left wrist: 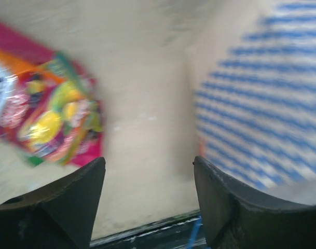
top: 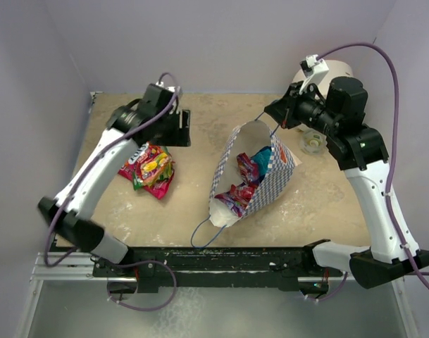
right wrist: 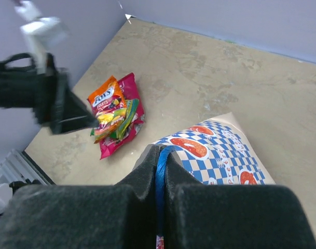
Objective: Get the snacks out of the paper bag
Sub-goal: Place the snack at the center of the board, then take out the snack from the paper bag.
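Note:
The paper bag [top: 269, 189], blue-and-white checked outside, lies tilted on the table with its mouth held up toward the back. Several snacks [top: 246, 175] show inside it. My right gripper [right wrist: 161, 153] is shut on the bag's blue cord handle [right wrist: 160, 179] and holds that side up. A small pile of snacks [top: 151, 170] lies on the table left of the bag. My left gripper [left wrist: 149, 163] hangs open and empty above bare table, with the snack pile [left wrist: 49, 114] on its left and the checked bag [left wrist: 261, 104] on its right.
A large white cylinder [top: 339, 70] stands at the back right behind the right arm. A small clear round thing [top: 313, 141] lies near it. The bag's other blue handle [top: 200, 236] trails toward the black front rail [top: 221, 257]. Walls close in on three sides.

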You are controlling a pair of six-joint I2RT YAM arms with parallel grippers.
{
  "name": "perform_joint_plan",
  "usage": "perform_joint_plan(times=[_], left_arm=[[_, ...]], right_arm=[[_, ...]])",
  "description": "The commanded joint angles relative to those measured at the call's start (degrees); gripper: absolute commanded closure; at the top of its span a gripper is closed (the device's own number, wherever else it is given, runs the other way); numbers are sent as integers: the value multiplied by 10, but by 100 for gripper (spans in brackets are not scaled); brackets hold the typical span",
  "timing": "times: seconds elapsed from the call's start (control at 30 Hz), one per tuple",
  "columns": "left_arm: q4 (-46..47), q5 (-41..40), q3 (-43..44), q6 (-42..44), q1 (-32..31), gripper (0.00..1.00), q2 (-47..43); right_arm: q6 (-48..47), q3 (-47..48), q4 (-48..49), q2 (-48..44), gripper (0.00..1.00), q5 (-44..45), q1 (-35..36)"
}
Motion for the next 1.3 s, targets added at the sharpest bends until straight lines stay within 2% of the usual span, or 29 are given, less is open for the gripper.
perform_joint_plan(times=[0.0, 0.07, 0.17, 0.33, 0.43, 0.6, 0.73, 0.87, 1.0, 1.2, 1.27], left_arm=[[280, 314, -133, -14, -12, 29, -158], [349, 364, -174, -11, -41, 29, -191], [363, 336, -167, 38, -146, 27, -196], [391, 179, -179, 86, -310, 30, -174], [444, 123, -218, 131, -350, 29, -158], [463, 103, -228, 253, -351, 27, -105], [508, 191, -267, 373, -311, 28, -94], [540, 303, -279, 370, -229, 32, -111], [600, 359, -331, 412, -227, 33, -145], [566, 355, -314, 498, -229, 41, -116], [568, 339, -303, 530, -229, 50, -103]], right_arm=[[-1, 42, -17, 6, 100, 24, -5], [5, 55, -31, 15, 100, 25, -7], [13, 82, -50, 33, 100, 18, -8], [16, 119, -70, 53, 100, 11, -8], [20, 129, -72, 55, 100, 12, -8], [28, 125, -67, 44, 100, 13, -8], [35, 117, -61, 36, 100, 14, -9], [41, 115, -59, 31, 100, 10, -8], [44, 106, -56, 25, 100, 11, -8], [53, 101, -51, 28, 100, -5, -8], [57, 98, -49, 31, 100, -15, -9]])
